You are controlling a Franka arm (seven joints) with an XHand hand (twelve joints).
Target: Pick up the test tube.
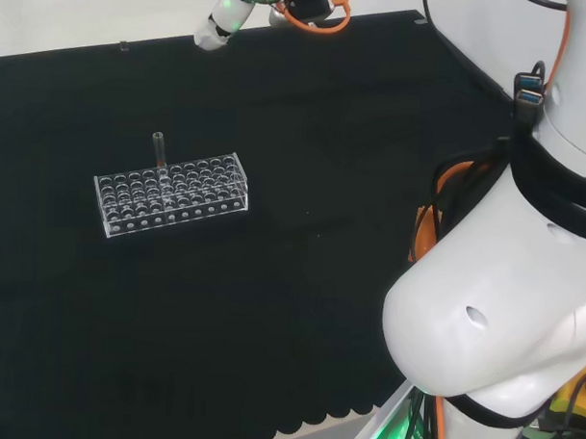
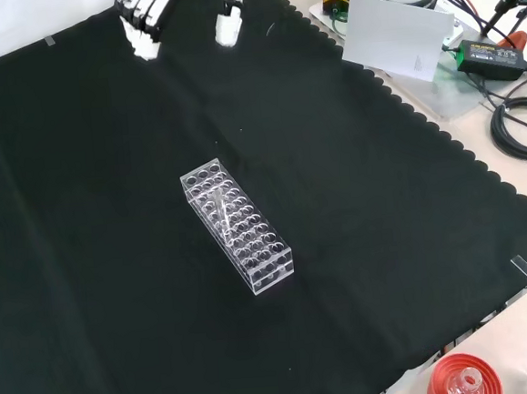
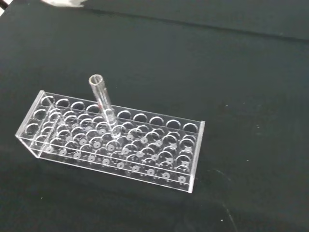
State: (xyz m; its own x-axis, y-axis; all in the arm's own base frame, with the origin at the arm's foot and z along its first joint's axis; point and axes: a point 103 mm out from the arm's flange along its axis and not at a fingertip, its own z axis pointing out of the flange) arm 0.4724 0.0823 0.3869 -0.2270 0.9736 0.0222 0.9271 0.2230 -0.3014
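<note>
A clear test tube (image 1: 159, 149) (image 2: 220, 208) (image 3: 101, 97) stands upright in a clear plastic rack (image 1: 171, 193) (image 2: 238, 226) (image 3: 116, 140) with many holes, on the black cloth. It sits in the rack's back row as the head view shows it. The hand (image 1: 215, 29) (image 2: 144, 7) hangs high above the cloth, well away from the rack, at the top of the head and front views. Its fingers (image 2: 230, 22) are straight and spread, holding nothing.
The arm's white links (image 1: 503, 285) fill the right of the head view. Beyond the cloth's scalloped edge in the front view lie a white card (image 2: 397, 31), cables (image 2: 518, 122) and a red ribbed stand (image 2: 461, 380).
</note>
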